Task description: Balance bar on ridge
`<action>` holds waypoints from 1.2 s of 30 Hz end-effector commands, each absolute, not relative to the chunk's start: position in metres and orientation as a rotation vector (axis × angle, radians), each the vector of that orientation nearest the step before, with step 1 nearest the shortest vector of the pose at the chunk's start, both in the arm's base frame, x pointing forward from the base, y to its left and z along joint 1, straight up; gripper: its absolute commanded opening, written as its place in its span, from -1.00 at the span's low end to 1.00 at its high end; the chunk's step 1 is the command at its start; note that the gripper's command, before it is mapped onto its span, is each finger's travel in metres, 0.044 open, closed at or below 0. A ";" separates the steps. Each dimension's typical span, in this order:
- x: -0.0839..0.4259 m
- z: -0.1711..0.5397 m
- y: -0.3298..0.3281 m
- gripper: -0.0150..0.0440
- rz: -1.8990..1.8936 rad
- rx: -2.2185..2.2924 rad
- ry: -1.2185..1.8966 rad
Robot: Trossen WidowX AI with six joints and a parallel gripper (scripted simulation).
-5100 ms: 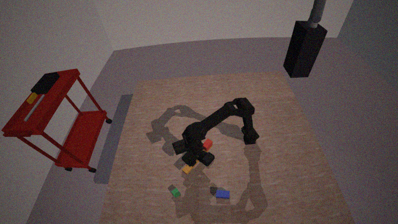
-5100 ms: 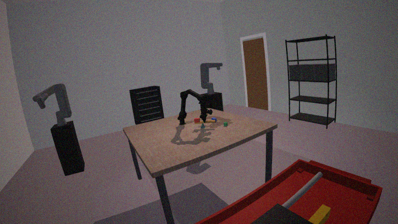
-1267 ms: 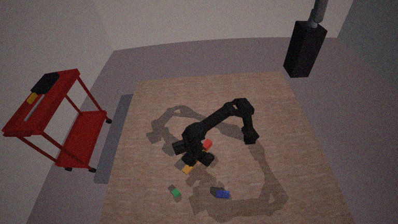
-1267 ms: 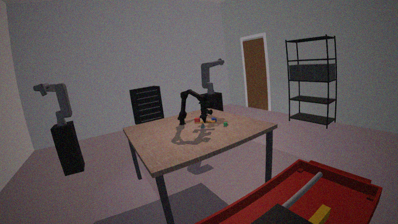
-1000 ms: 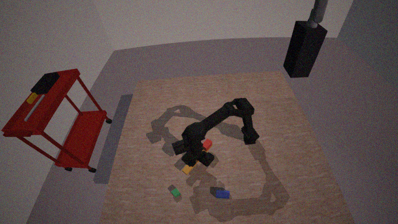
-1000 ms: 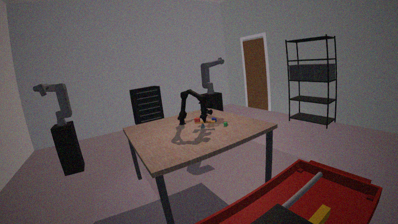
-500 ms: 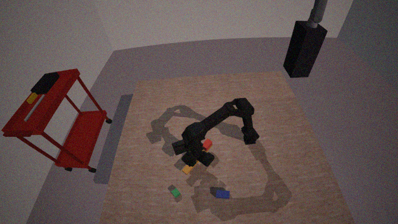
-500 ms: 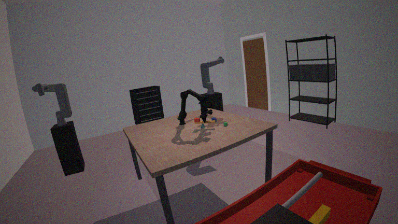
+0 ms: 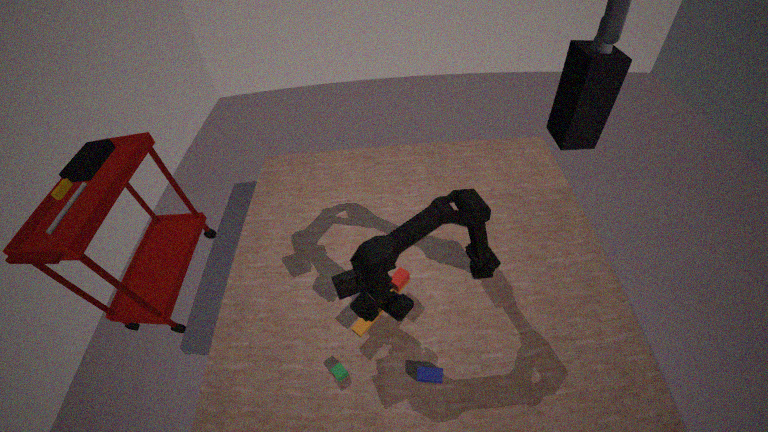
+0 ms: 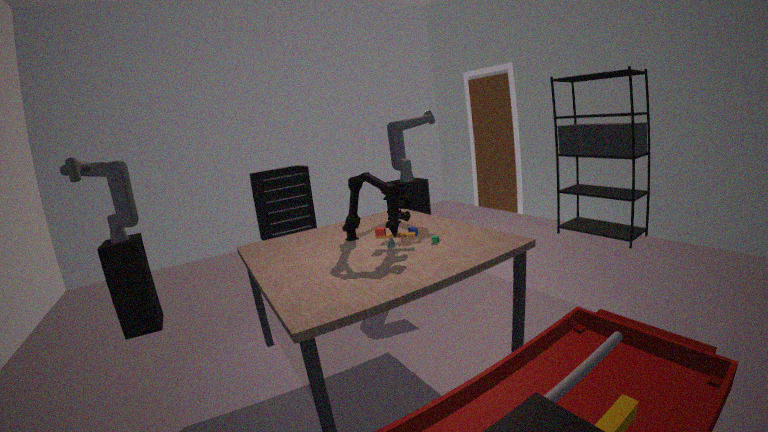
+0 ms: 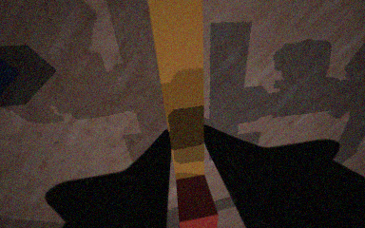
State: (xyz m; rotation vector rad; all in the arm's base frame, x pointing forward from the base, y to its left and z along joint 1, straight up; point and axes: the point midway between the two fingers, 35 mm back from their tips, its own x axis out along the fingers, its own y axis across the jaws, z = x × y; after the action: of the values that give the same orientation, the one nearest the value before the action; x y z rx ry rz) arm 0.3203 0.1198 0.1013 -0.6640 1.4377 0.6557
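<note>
The orange bar (image 9: 362, 325) (image 10: 408, 234) (image 11: 178, 38) runs between my fingers, with a red block (image 9: 400, 279) (image 10: 380, 231) (image 11: 199, 221) at one end. My gripper (image 10: 394, 233) (image 11: 185, 131) points down and is shut on the bar. A small teal wedge-shaped ridge (image 10: 391, 243) shows just below the fingertips in the exterior view. The arm hides it in the top view, and it is not seen in the wrist view. The bar looks roughly level and low over the table. Whether it touches the ridge is too small to tell.
A blue block (image 9: 430, 374) (image 10: 413, 231) (image 11: 7, 76) and a green block (image 9: 339, 371) (image 10: 434, 240) stand on the wooden table (image 9: 509, 172) (image 10: 294, 291), on the side away from the arm's base. A red cart (image 9: 152, 268) (image 10: 526, 370) stands beside the table.
</note>
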 end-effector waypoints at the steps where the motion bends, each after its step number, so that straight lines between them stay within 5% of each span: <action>1: 0.320 0.101 0.120 -0.49 0.656 -0.664 1.438; 7: 0.320 0.101 0.120 -0.49 0.656 -0.664 1.438; 14: 0.320 0.101 0.120 0.07 0.656 -0.664 1.438; 36: 0.320 0.101 0.120 0.08 0.656 -0.664 1.438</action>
State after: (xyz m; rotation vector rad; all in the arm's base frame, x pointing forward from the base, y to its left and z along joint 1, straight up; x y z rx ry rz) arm 0.3203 0.1198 0.1012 -0.6640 1.4378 0.6557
